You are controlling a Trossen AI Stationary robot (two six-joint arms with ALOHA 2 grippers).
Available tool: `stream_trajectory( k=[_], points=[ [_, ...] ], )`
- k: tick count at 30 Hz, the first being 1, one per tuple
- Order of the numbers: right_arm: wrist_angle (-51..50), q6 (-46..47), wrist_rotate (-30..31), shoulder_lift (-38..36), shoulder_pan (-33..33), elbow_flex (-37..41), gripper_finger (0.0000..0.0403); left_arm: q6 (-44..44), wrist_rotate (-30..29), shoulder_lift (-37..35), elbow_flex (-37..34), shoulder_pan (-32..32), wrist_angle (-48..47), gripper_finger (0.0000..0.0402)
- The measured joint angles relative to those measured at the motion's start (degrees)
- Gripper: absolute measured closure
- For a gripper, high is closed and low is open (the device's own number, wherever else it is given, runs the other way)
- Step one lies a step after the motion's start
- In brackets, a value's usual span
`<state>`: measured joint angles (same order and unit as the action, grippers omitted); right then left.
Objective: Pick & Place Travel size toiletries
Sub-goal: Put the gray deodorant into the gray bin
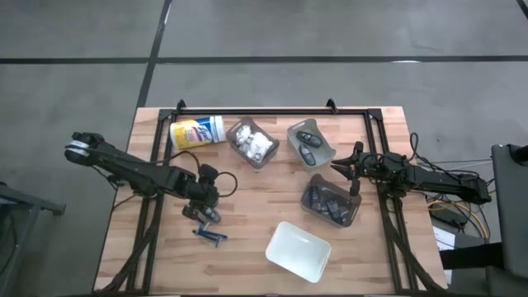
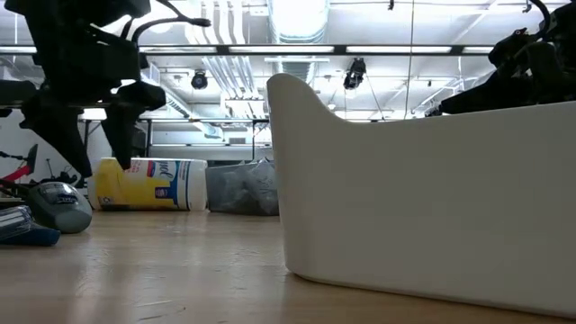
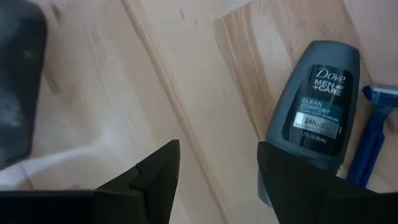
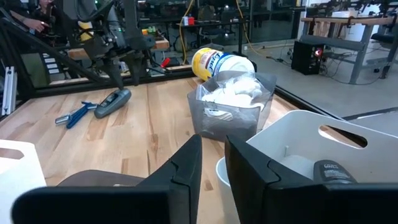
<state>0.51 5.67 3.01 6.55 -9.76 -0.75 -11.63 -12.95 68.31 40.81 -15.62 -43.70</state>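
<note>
White bin (image 2: 423, 207): nearest the low camera, at the near edge of the table (image 1: 247, 247), right of centre; nothing visible inside from above.
Left gripper (image 1: 204, 210): over the left half of the table, fingers (image 3: 158, 171) apart with bare wood between them, holding nothing.
Deodorant (image 3: 317, 112): dark grey-blue roll-on lying flat on the wood, just beside the left gripper's fingers, not touching them.
Razor (image 1: 210, 236): blue, lying just beside the deodorant on its near side.
Canister (image 1: 196, 132): on its side at the far left, yellow label.
Bin of white items (image 1: 252, 143): far centre, just right of the canister.
Bin of dark items (image 1: 310, 142): far, right of centre.
Third bin (image 1: 332, 202): right, dark pieces inside.
Right gripper (image 1: 353, 169): between the two right bins, fingers (image 4: 186, 168) slightly apart, holding nothing.
</note>
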Motion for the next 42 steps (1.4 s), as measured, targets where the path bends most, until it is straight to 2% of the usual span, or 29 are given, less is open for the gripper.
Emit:
stream_trajectory(
  k=[4, 9, 14, 17, 22, 28, 33, 42],
  points=[
    [0.00, 0.03, 0.00, 0.00, 0.00, 0.00, 0.0350, 2.42, 0.02, 0.00, -0.02, 0.00, -1.90, 0.0163],
    [0.00, 0.15, 0.00, 0.00, 0.00, 0.00, 0.0360, 3.03, 0.02, 0.00, -0.04, 0.00, -2.85, 0.0117],
    [0.00, -0.02, 0.00, 0.00, 0.00, 0.00, 0.0353, 4.26, 0.02, 0.02, -0.13, 0.00, -3.83, 0.0085],
    [0.00, 0.12, 0.00, 0.00, -0.01, 0.00, 0.0344, 4.11, 0.79, 0.11, -0.13, 0.00, -3.77, 0.0082],
    [0.00, 0.10, 0.00, 0.00, 0.00, 0.00, 0.0327, 1.25, 7.76, 0.44, -0.13, -0.04, -3.58, 0.0086],
    [0.00, -0.07, 0.00, 0.00, 0.00, 0.00, 0.0306, 0.65, 11.21, 1.65, -0.13, -0.09, -3.07, 0.0087],
    [0.00, -0.04, 0.00, 0.00, -0.02, 0.00, 0.0292, 6.10, 17.88, 4.51, -1.19, -0.11, 3.07, 0.0089],
    [0.00, -0.08, 0.00, 0.01, 0.00, 0.00, 0.0266, 13.05, 14.92, 11.34, -3.01, -0.22, 4.52, 0.0090]
  ],
)
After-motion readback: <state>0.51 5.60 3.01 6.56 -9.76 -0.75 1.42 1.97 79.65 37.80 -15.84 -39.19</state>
